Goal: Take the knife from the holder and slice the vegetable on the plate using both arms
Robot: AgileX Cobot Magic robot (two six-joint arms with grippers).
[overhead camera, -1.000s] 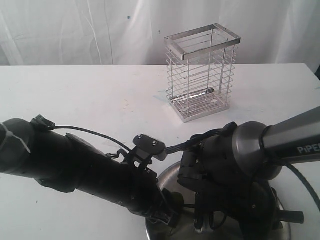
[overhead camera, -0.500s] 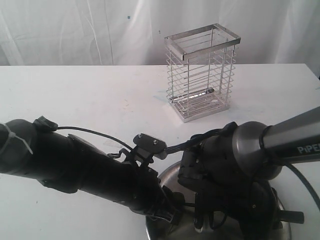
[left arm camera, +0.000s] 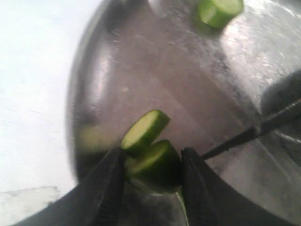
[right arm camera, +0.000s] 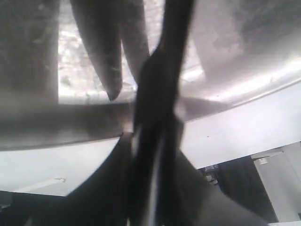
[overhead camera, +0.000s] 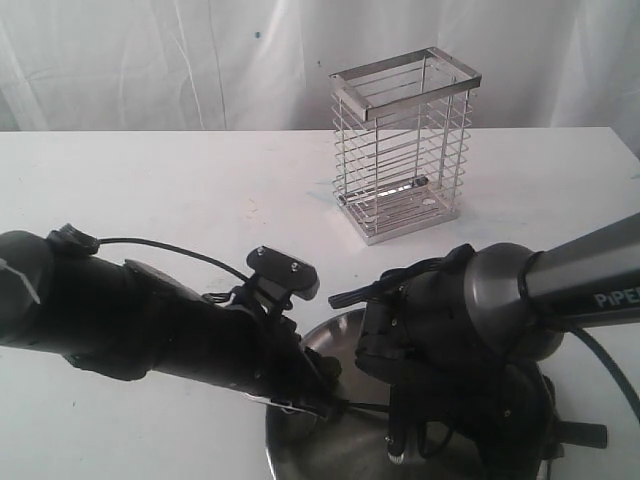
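In the left wrist view my left gripper [left arm camera: 151,165] is shut on the dark green vegetable [left arm camera: 159,162], a short stub with a pale cut face. It sits low over the steel plate [left arm camera: 113,70]. One cut round [left arm camera: 145,131] leans against the stub, and another slice [left arm camera: 218,10] lies farther off. The knife's narrow dark blade [left arm camera: 263,126] points in beside the stub, its tip just short of my finger. My right gripper [right arm camera: 155,155] is shut on the knife's black handle [right arm camera: 162,70]. In the exterior view both arms crowd over the plate [overhead camera: 285,425] and hide the jaws.
The silver wire holder [overhead camera: 405,145] stands upright on the white table [overhead camera: 150,200], behind the plate, with nothing sticking out of it. The left arm [overhead camera: 170,325] and right arm [overhead camera: 480,330] nearly meet above the plate. A white cloth backdrop [overhead camera: 150,60] rises behind the table.
The left arm has drawn back to the left and its wrist has risen a little. The plate's rim now reaches farther left. The right arm has hardly moved.
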